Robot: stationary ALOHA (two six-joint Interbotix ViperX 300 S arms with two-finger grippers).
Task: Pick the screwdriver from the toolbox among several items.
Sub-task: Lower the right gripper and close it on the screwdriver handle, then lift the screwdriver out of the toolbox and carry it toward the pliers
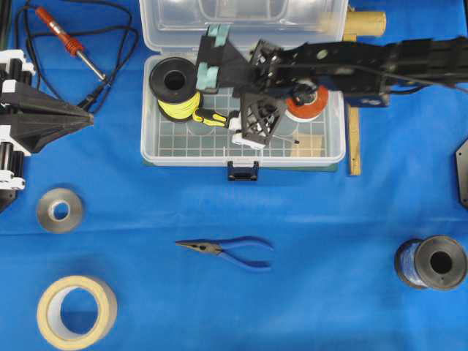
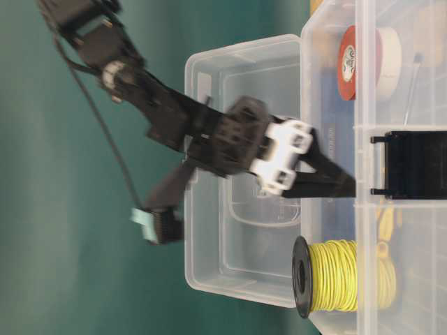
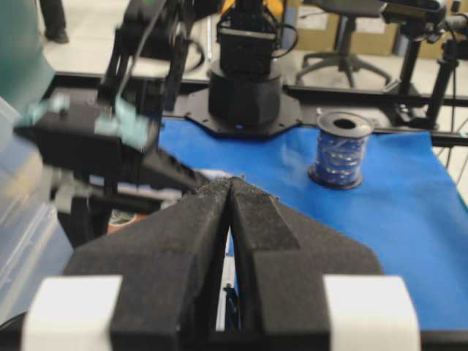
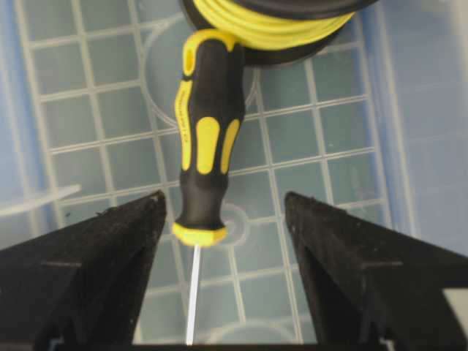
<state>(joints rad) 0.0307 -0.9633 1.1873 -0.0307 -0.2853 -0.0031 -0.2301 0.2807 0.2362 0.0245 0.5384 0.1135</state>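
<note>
Right gripper (image 4: 223, 227): reaches into the toolbox (image 1: 150, 146) from the right, jaws spread wide and holding nothing; the two black fingers (image 4: 95, 256) flank the collar end of the screwdriver (image 4: 208, 139) without touching it.
Screwdriver: lies flat on the gridded floor of the toolbox, its yellow-and-black handle butting against a spool of yellow wire (image 1: 175, 91), its thin shaft running back between the fingers.
Left gripper (image 3: 230, 194): parked at the table's left edge, well clear of the toolbox, pads pressed together with nothing between them.
Toolbox: lid open; an orange-red spool (image 1: 307, 102) sits toward its right side, partly hidden by the arm, so its exact compartment is hard to tell.
Table (image 1: 329, 241): blue cloth, with blue-handled pliers (image 1: 230, 251) lying in front of the toolbox.
</note>
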